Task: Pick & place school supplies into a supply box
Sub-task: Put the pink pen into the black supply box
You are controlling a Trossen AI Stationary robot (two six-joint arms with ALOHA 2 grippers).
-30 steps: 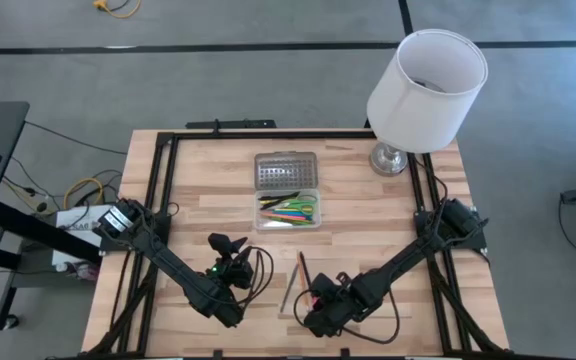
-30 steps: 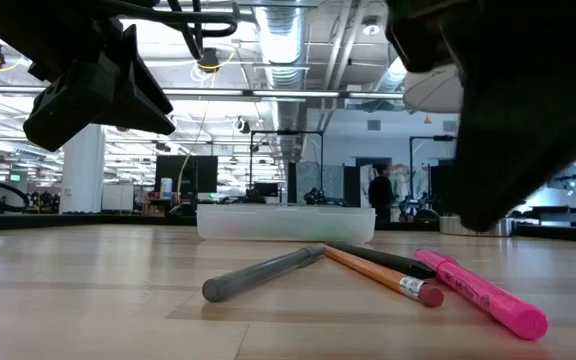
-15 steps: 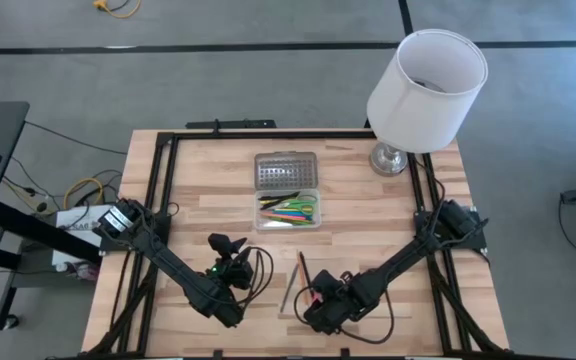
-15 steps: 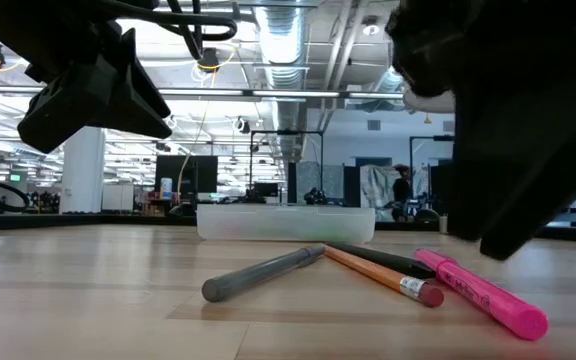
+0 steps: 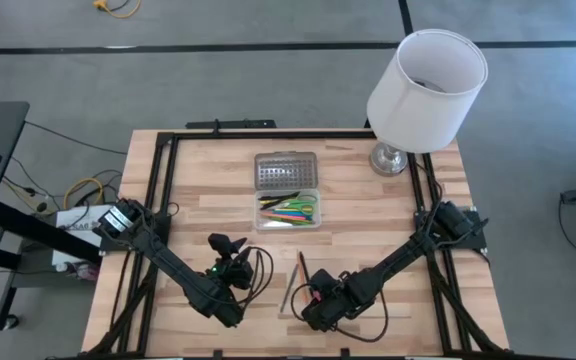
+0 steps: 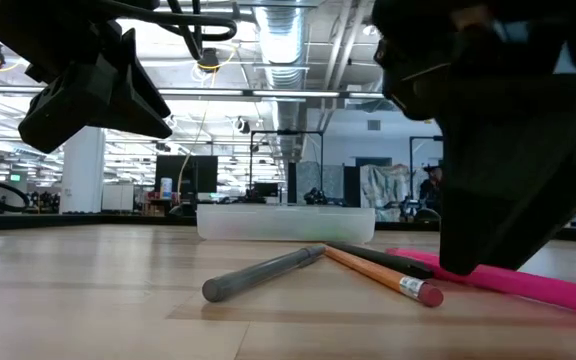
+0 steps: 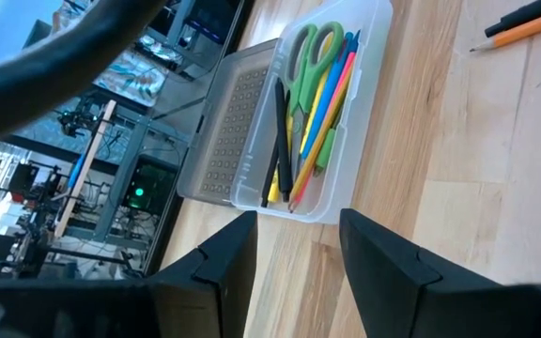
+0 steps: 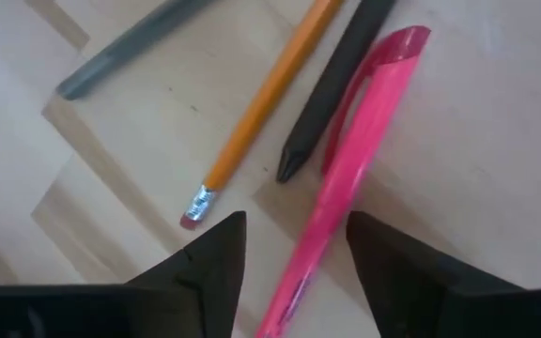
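The supply box [image 5: 288,212] lies open at mid-table with its ribbed grey lid [image 5: 286,170] folded toward the far edge. It holds scissors and coloured pens [image 7: 313,89]. A grey pen [image 8: 130,42], an orange pencil [image 8: 270,103], a black pen [image 8: 336,84] and a pink highlighter [image 8: 346,160] lie flat on the wood near the near edge. My right gripper [image 8: 294,272] is open and low over the highlighter, one finger on either side of it. My left gripper [image 7: 294,272] hangs open above the table's near left [image 5: 230,255], facing the box. My right gripper comes at the pink highlighter from above, its open fingers across the rear half [image 8: 294,282]. In the low view a finger's lower end [image 6: 463,262] stands right at the highlighter [image 6: 528,285]; I cannot tell whether it touches. The highlighter lies flat on the table.
A white lamp [image 5: 428,80] stands on its base [image 5: 390,158] at the far right corner. A black frame runs along the table's edges [image 5: 163,200]. Bare wood lies between the loose pens and the box [image 6: 286,222].
My right gripper has come down and shifted a little toward the table's left, over the pink highlighter. The highlighter has swung round flat on the table, its near end moving toward the right edge. The grey pen, pencil and black pen have stayed put.
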